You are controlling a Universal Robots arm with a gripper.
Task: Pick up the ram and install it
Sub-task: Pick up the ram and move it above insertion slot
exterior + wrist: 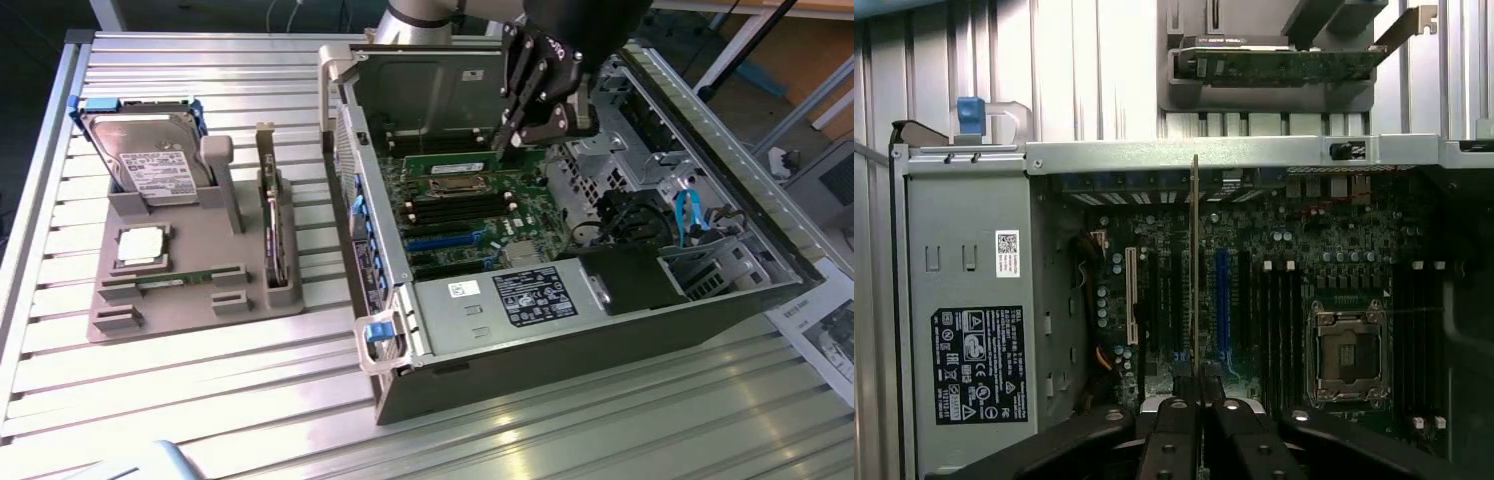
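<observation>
Your gripper (1196,405) is pinched narrow on the ram (1196,270), holding it edge-on above the motherboard (1334,250). I'd guess the stick is light and stiff but fragile, so grip it mid-length and avoid twisting it.

Tool (513,142) downward (jaws nearly together)

Strong light washes the slatted table (200,380): its near slats glare almost white — so do the hard drive (154,165) label and the silver chip (140,245) on the exterior view's left. Inside the computer case (561,380) it is dim, the motherboard (461,215) in shade. My pincer (515,140) reads as a black shape — the ram (1195,260) clamped in it catches one thin pale line.
</observation>
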